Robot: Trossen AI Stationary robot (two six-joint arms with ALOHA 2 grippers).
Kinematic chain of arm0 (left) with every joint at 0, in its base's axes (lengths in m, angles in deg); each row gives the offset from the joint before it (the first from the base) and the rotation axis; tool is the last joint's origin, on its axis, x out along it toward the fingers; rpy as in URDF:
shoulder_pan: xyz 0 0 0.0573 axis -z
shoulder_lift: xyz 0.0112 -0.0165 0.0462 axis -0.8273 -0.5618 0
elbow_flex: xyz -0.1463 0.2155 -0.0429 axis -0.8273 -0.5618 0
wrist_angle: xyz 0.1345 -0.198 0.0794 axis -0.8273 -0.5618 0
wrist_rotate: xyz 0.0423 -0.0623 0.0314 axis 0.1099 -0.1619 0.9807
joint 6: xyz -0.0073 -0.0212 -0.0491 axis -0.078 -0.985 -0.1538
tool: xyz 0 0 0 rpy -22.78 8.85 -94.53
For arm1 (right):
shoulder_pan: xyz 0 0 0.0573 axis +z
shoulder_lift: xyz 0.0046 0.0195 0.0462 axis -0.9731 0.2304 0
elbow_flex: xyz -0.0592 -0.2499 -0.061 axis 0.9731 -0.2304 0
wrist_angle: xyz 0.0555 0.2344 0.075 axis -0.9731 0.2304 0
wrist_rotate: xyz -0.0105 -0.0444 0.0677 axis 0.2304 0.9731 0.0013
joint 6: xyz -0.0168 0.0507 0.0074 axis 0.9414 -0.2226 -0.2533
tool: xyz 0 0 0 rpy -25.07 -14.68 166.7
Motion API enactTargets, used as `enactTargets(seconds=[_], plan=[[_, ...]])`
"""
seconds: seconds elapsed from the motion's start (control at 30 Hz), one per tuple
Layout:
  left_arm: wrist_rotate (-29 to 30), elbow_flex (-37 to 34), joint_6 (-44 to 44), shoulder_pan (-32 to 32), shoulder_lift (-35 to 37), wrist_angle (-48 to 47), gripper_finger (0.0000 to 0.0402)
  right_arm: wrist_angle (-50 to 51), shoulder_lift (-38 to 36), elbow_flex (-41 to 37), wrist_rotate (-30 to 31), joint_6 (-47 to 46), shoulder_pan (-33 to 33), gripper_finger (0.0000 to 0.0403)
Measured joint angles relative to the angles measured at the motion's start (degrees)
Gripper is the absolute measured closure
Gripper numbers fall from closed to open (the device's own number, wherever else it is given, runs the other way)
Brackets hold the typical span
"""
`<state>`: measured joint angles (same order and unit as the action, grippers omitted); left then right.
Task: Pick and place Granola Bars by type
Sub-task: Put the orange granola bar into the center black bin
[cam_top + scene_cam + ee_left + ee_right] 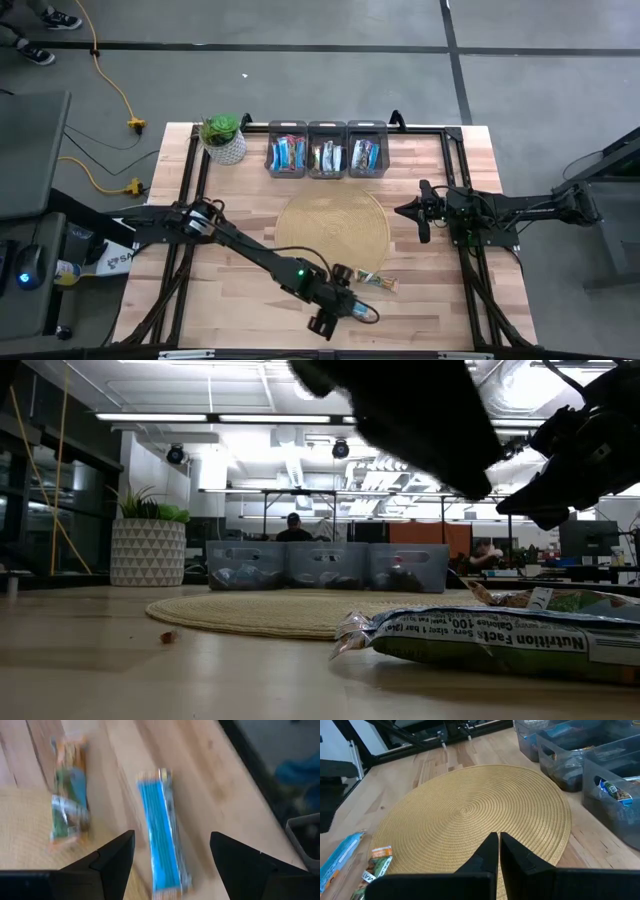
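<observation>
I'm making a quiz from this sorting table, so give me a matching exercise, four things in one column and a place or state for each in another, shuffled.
Things:
1. left gripper
2. right gripper
3. potted plant
4. blue bar

Places or states:
A. at the table's far left corner
B. open above a bar
C. lying on bare wood off the round mat
D. shut, over the mat's right edge

Pairs: 1-B, 2-D, 3-A, 4-C

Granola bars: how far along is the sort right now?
Mostly done: the three bins already hold bars. In hand: the left gripper, open, hovers over the blue bar on the table's near edge. Left: that bar and the green bar beside the mat. The right gripper waits, shut.
</observation>
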<state>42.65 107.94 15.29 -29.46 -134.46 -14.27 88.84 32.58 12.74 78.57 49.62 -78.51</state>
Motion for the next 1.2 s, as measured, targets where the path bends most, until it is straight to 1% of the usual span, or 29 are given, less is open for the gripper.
enactTargets(seconds=[0.03,0.1,0.17,0.23,0.3,0.37,0.47,0.53,0.7,0.9,1.03,1.2], plan=[[0.3,0.1,0.0,0.1,-0.3,-0.6,0.0147,0.0,0.0,0.0,0.0,0.0,0.0,0.0402],[1.0,0.6,0.1,0.2,-1.8,2.3,0.0147,-0.1,-0.1,0.0,0.0,0.0,0.0,0.0402],[2.9,0.2,0.2,0.3,-2.2,-0.8,0.0147,0.0,-0.1,0.0,0.0,0.0,0.0,0.0402],[3.2,0.5,0.1,0.3,-4.0,1.9,0.0147,0.2,-0.2,0.0,0.0,0.0,0.0,0.0402],[3.4,0.2,0.1,0.3,-4.3,-0.7,0.0147,-0.2,0.1,0.0,0.0,0.0,0.0,0.0402],[2.2,0.6,0.2,0.3,-5.3,1.4,0.0147,0.0,0.0,0.0,0.0,0.0,0.0,0.0402],[2.4,0.2,0.2,0.3,-6.0,-0.8,0.0147,0.0,0.2,0.0,0.0,0.0,0.0,0.0402],[2.3,0.4,0.0,0.3,-7.1,1.2,0.0147,-0.1,0.3,0.0,0.0,0.0,0.0,0.0402],[0.2,0.5,-0.3,0.3,-7.9,0.8,0.0148,0.0,0.3,0.0,0.0,0.0,0.0,0.0402],[-0.2,0.5,-2.0,0.2,-7.9,0.6,0.0149,0.0,0.3,0.0,0.0,0.0,0.0,0.0402],[0.2,0.5,-2.4,0.2,-8.0,0.6,0.0168,0.0,0.3,0.0,0.0,0.0,0.0,0.0402],[-1.3,0.4,-3.0,0.2,-8.0,0.6,0.0211,0.0,0.3,0.0,0.0,0.0,0.0,0.0402]])
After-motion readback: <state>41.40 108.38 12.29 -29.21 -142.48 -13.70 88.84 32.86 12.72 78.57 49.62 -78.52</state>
